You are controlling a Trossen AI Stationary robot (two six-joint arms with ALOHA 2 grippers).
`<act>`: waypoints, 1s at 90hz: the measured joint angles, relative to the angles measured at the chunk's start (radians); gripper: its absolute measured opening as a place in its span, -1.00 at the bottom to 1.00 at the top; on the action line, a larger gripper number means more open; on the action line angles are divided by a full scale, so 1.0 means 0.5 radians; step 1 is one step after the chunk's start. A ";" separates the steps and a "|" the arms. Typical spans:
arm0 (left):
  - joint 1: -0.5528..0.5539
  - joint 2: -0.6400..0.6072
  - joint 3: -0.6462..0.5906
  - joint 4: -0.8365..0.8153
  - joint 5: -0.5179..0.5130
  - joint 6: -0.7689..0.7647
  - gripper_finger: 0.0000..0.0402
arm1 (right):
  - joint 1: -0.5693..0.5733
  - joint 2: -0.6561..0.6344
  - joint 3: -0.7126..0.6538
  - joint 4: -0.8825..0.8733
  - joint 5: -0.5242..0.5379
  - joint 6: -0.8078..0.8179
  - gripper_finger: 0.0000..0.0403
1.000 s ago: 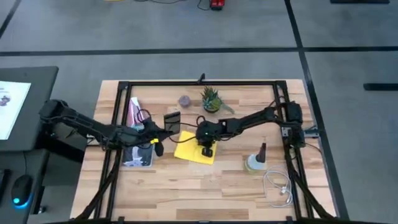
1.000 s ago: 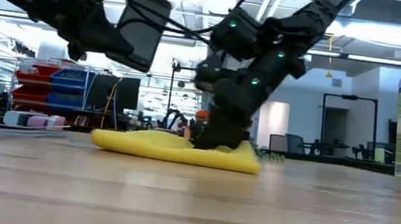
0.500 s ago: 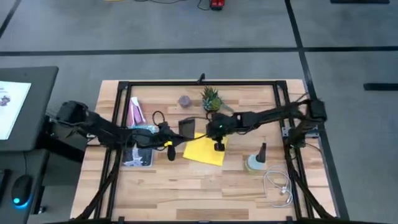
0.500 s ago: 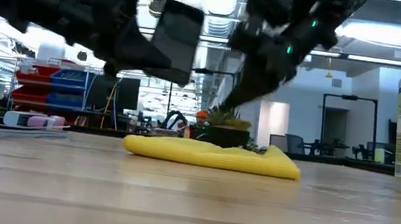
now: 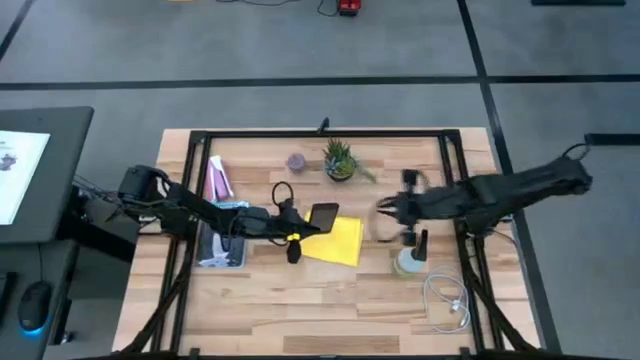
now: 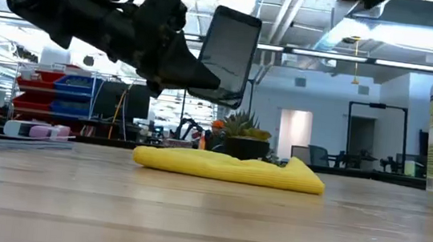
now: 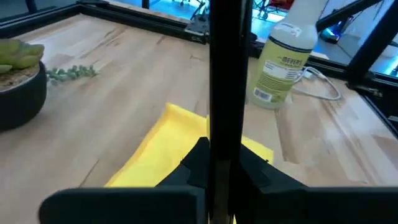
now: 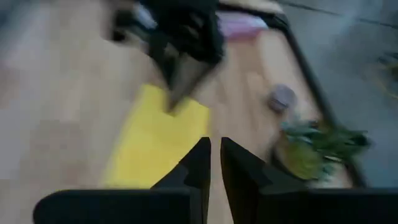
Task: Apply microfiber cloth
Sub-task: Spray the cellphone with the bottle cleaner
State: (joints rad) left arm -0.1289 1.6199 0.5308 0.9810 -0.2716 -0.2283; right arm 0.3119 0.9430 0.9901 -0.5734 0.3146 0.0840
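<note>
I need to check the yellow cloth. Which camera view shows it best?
The high view: the microfiber cloth lies flat, its outline nearly whole. The low view shows only its edge; the left wrist view hides part behind the smartphone; the right wrist view is blurred.

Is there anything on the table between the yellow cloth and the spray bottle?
No: in the high view, only bare wood separates the microfiber cloth from the spray bottle.

Overhead, table-level, two wrist views — shared cloth (image 5: 334, 241)

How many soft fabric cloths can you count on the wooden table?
1. A bright yellow microfiber cloth lies flat near the table's middle, beneath the black smartphone held by the left gripper. None other shows.
</note>
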 joint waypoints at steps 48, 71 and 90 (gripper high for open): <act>0.116 0.001 -0.001 0.000 0.017 -0.060 -0.96 | 0.900 0.004 0.163 -0.288 -0.165 1.485 -0.10; 0.116 0.001 -0.001 0.002 0.018 -0.040 -0.96 | 1.327 0.371 0.164 -0.339 -0.107 2.461 0.29; 0.116 0.001 -0.001 -0.002 0.070 0.007 -0.96 | 1.610 0.643 0.164 -0.682 0.112 3.033 0.29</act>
State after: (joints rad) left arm -0.0710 1.6203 0.5302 0.9802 -0.2365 -0.2249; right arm 1.1167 1.2646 1.0721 -0.9146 0.3707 1.6007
